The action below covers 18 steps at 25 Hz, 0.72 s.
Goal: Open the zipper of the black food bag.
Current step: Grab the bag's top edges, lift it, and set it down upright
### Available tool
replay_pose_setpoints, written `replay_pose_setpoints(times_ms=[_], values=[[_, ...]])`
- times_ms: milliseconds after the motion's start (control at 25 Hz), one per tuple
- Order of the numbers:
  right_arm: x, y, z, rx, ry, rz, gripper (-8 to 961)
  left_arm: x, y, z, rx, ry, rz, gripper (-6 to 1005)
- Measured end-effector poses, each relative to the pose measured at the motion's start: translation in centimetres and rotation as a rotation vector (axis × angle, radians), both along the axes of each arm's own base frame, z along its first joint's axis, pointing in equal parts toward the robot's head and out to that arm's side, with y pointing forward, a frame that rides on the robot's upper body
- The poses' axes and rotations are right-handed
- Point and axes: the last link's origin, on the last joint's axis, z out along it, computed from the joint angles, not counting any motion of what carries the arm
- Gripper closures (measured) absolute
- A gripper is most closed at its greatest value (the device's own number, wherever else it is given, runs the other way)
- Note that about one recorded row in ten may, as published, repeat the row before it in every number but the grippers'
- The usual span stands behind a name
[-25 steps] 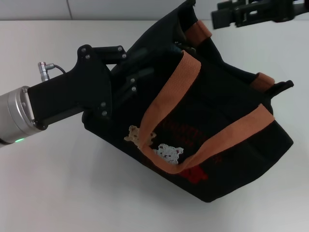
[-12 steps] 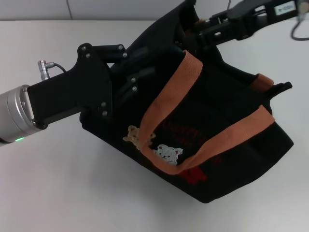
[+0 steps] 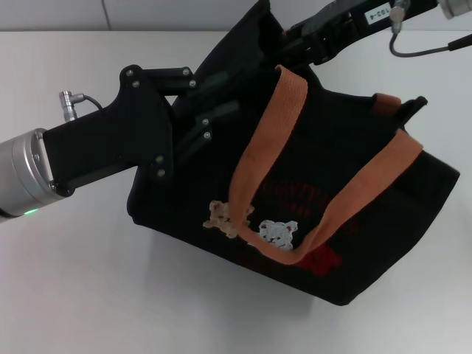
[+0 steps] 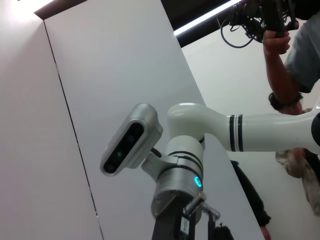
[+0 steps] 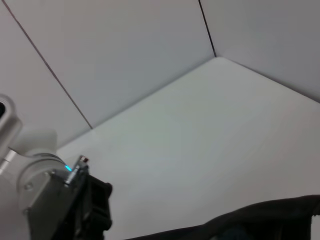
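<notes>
Black food bag on the white counter, lying tipped, front with bear patches facing up toward the head camera, orange-brown handle straps draped across that face. Left gripper pressed in against the bag's upper left end, fingers dark against dark fabric; probably pinching the cloth to anchor it, but whether clamped or merely resting cannot be told. Right gripper reaching in from the far right to the bag's top rim near the nearer strap's root; tips buried in black folds, so apart or together cannot be told either. Zipper not separable from the fabric in any view; pull not visible, presumably along the top rim where the right arm is working. Judged purpose of the arrangement: one arm bracing the soft bag so that a tug on the pull slides the zip rather than dragging the bag. Wrist views unhelpful: left shows room and right arm, right shows wall, left arm and a sliver of bag edge.
</notes>
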Motion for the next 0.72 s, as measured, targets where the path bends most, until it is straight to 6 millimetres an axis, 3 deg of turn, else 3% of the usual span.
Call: replay_pose_setpoints(times_ms=[440,720], values=[[-0.8,-0.1,-1.5,-0.008,-0.060,0.037,300,0.5,0.3,-0.1,-0.008,0.001,-0.020,786],[-0.5,-0.1,-1.4,0.005,-0.066,0.080,615,0.6,0.3,-0.2,-0.010,0.000,-0.024,788]])
